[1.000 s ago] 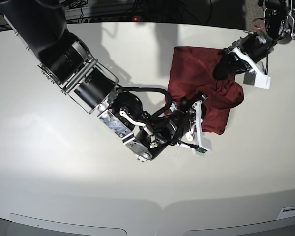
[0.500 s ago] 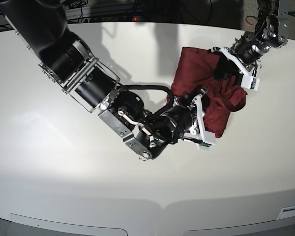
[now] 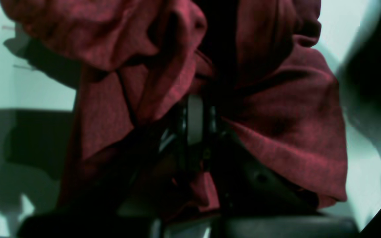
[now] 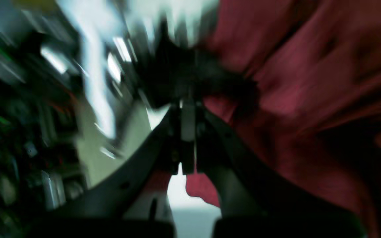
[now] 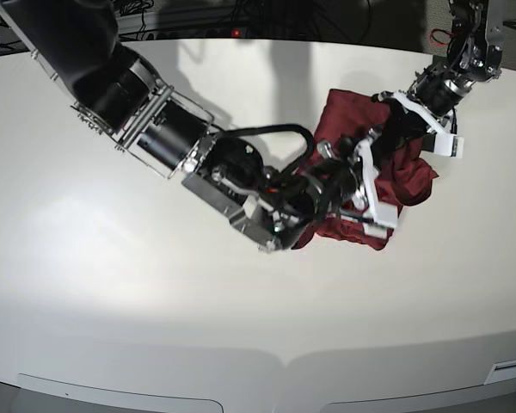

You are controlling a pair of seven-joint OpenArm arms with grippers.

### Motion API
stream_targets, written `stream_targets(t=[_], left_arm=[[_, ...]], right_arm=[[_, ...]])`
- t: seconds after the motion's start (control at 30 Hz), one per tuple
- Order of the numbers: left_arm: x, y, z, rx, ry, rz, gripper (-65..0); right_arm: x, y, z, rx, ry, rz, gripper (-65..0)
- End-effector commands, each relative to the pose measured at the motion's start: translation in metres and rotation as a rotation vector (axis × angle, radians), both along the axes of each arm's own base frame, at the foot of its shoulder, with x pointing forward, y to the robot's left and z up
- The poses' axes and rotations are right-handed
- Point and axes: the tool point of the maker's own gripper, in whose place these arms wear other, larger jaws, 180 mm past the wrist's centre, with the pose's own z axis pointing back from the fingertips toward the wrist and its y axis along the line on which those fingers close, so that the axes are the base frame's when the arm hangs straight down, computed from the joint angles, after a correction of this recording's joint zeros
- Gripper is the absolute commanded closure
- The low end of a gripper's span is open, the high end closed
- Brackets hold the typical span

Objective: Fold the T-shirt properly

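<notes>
T-shirt (image 5: 408,176) bunched on table (image 5: 112,284), far right, between both end effectors

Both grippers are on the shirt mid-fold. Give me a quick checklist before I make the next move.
1. Left gripper shut on the T-shirt: ok, cloth bunches around its closed jaws.
2. Right gripper shut on the T-shirt: ok, jaws closed at the fabric edge, though its wrist view is blurred.
3. Shirt lying flat and smooth: not ok, it is bunched and wrinkled.
4. Shirt fully on the table: not ok, parts of it are held up by the grippers.
5. Clearance between the two grippers: cannot tell, they are close over the shirt.
</notes>
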Motion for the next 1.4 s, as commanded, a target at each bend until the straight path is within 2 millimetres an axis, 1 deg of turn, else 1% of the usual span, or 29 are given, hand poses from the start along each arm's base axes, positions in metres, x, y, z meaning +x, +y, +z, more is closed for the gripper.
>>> stream_targets(t=[0.0,0.07,0.13,0.27,0.37,0.43,0.53,0.7,0.77,0.8,0.83,0.87,0.93,1.0,1.13,1.27,1.37], left_arm=[[-0.034,0.023,-0.040,0.169,0.200,-0.017,0.0],[-0.036,0.023,-0.041,0.171,0.211,-0.020,0.0],[-0.039,0.022,-0.043,0.174,0.229,-0.028,0.0],[-0.047,0.022,-0.047,0.176,0.259,-0.037,0.0],[-0.050,0.020,-0.047,0.164,0.261,-0.044,0.0],[-0.052,0.016,-0.046,0.140,0.259,-0.049,0.0],[-0.054,0.009,-0.044,0.105,0.254,-0.074,0.0],[-0.064,0.008,-0.047,0.102,0.272,-0.082,0.0],[-0.070,0.008,-0.049,0.102,0.284,-0.082,0.0],[-0.073,0.007,-0.049,0.098,0.287,-0.085,0.0],[-0.075,0.006,-0.050,0.095,0.290,-0.084,0.0],[-0.078,0.006,-0.051,0.094,0.292,-0.086,0.0],[-0.082,0.006,-0.052,0.094,0.301,-0.087,0.0],[-0.085,0.006,-0.053,0.099,0.305,-0.095,0.0],[-0.085,0.005,-0.052,0.096,0.302,-0.103,0.0],[-0.084,0.012,-0.051,0.117,0.298,-0.109,0.0],[-0.082,0.021,-0.051,0.151,0.285,-0.116,0.0]], right_arm=[[0.007,0.010,0.014,0.041,-0.055,0.014,0.0],[0.003,0.010,0.000,0.010,-0.101,0.026,0.0],[0.007,0.009,-0.009,-0.008,-0.146,0.013,0.0],[0.036,0.003,-0.024,-0.068,-0.244,-0.087,0.0],[0.061,0.001,-0.030,-0.074,-0.316,-0.166,0.0],[0.077,0.000,-0.032,-0.087,-0.386,-0.184,0.0],[0.103,0.009,-0.028,-0.087,-0.455,-0.238,0.0],[0.142,0.025,-0.021,-0.103,-0.557,-0.298,0.0],[0.161,0.016,-0.022,-0.123,-0.594,-0.334,0.0],[0.170,0.013,-0.019,-0.120,-0.610,-0.360,0.0],[0.175,0.015,-0.014,-0.098,-0.622,-0.382,0.0],[0.184,0.011,-0.010,-0.112,-0.645,-0.417,0.0],[0.196,0.003,-0.006,-0.143,-0.666,-0.450,0.0],[0.203,-0.003,-0.004,-0.166,-0.653,-0.485,0.0],[0.207,-0.014,-0.004,-0.200,-0.589,-0.524,0.0],[0.199,-0.017,-0.002,-0.210,-0.520,-0.474,0.0],[0.188,-0.021,-0.006,-0.235,-0.434,-0.439,0.0]])
